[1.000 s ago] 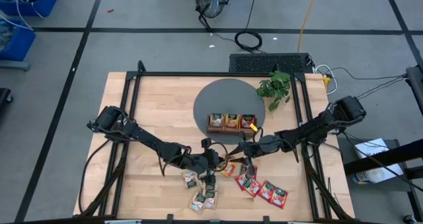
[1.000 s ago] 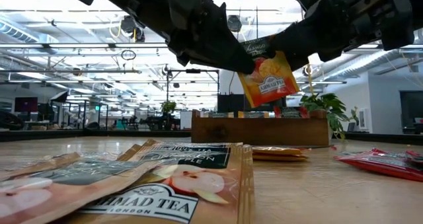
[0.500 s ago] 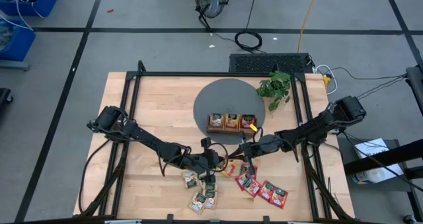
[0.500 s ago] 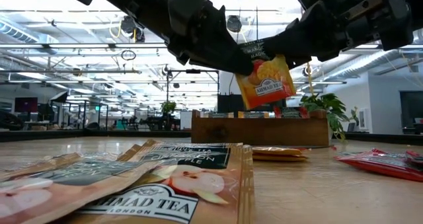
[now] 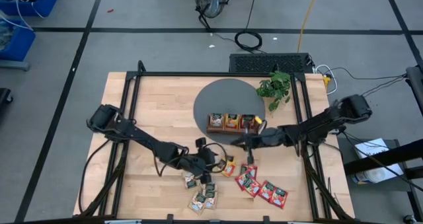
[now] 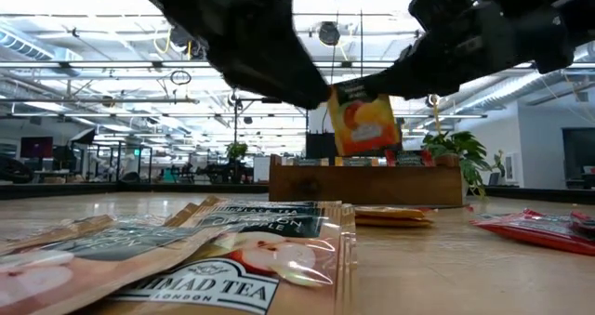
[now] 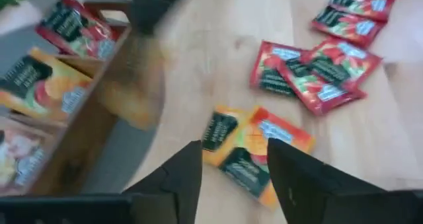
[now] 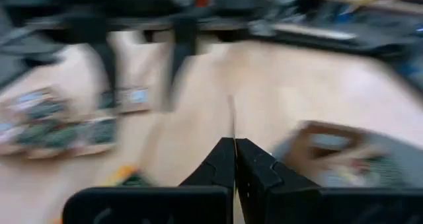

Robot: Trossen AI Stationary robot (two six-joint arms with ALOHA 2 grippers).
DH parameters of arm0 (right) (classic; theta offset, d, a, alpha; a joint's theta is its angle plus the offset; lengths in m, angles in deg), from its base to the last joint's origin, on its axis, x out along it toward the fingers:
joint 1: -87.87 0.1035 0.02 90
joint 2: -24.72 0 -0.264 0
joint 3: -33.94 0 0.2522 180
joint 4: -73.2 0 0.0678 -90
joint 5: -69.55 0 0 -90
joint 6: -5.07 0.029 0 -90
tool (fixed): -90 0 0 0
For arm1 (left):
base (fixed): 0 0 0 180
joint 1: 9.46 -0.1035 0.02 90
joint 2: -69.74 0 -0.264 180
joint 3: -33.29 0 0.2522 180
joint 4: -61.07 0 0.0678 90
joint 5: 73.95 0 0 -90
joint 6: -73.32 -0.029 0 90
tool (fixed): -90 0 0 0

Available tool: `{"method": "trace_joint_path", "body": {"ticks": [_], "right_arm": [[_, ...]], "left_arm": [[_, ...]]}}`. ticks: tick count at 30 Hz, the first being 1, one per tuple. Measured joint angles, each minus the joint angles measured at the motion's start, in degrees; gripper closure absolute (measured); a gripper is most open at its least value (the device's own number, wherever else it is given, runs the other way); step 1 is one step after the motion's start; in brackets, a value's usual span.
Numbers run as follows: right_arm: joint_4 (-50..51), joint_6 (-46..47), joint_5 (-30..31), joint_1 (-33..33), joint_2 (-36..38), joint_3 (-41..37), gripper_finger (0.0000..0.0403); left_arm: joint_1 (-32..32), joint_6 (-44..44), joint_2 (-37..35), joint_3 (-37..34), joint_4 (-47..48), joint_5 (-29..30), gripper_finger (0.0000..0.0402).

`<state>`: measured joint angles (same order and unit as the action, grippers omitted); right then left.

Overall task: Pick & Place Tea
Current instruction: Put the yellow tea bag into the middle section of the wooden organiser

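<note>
Underneath everything lies a pale wooden table [image 5: 152, 112] inside a black frame, on a grey floor crossed by dark lines; the low view looks across into a big hall with ceiling lights. A grey round mat [image 5: 221, 98] sits at the back middle, with the wooden tray [image 5: 231, 128] on its near edge and a leafy plant [image 5: 274, 85] just beside the mat's right.

The right gripper [image 5: 246, 141] hangs above the table just in front of the tray, its fingers pinched on an orange tea sachet [image 6: 363, 120] — held edge-on in its own wrist view. The left gripper [image 7: 228, 178] stands with fingers apart, holding nothing, above two orange sachets [image 7: 254, 151] on the wood. Red sachets [image 5: 264, 187] lie toward the near right; pale sachets [image 5: 201, 194] cluster near the front edge. The table's far left is bare wood.
</note>
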<state>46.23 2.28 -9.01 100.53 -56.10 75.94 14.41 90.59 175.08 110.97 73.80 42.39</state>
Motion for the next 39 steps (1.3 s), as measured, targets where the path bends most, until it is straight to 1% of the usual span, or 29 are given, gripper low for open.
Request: {"method": "trace_joint_path", "body": {"ticks": [2,3,6,10,13,17,23,27,34,39], "right_arm": [[-2.32,-1.11,1.81,-2.17,2.94,-2.56,0.0403],[-5.14,-1.19,1.83,-3.56,4.18,-3.83,0.0403],[-13.04,0.17,-0.64,-8.56,6.61,-8.09,0.0403],[-16.77,4.17,-4.66,-15.24,5.57,-11.24,0.0403],[-18.87,5.48,-6.27,-17.77,2.85,-11.58,0.0403],[-22.19,5.58,-8.62,-18.75,-2.2,-10.9,0.0403],[-24.38,5.23,-8.17,-19.4,-7.43,-10.48,0.0403],[-23.75,5.06,-5.5,-19.6,-7.56,-10.53,0.0403],[-22.71,4.33,-5.26,-19.62,-7.58,-11.54,0.0403],[-22.17,4.68,-3.78,-19.62,-7.58,-11.77,0.0403]], "left_arm": [[1.41,1.35,-0.31,-0.08,2.85,2.29,0.0215],[2.19,1.72,-0.3,-0.08,2.92,3.78,0.0214],[4.41,1.71,-0.31,-0.06,2.93,8.59,0.0219],[6.09,0.83,-0.31,-0.08,3.14,11.44,0.0233],[6.45,0.75,-0.31,-0.08,3.37,12.99,0.0243],[6.05,0.92,-0.31,-0.08,4.11,13.19,0.0253],[5.76,1.17,-0.31,-0.08,4.23,13.23,0.0256],[5.81,1.25,-0.31,-0.08,4.24,13.21,0.0257],[5.37,0.91,-0.31,-0.08,4.08,13.21,0.0257],[3.96,-0.05,-0.31,-0.08,3.9,13.21,0.0256]]}}
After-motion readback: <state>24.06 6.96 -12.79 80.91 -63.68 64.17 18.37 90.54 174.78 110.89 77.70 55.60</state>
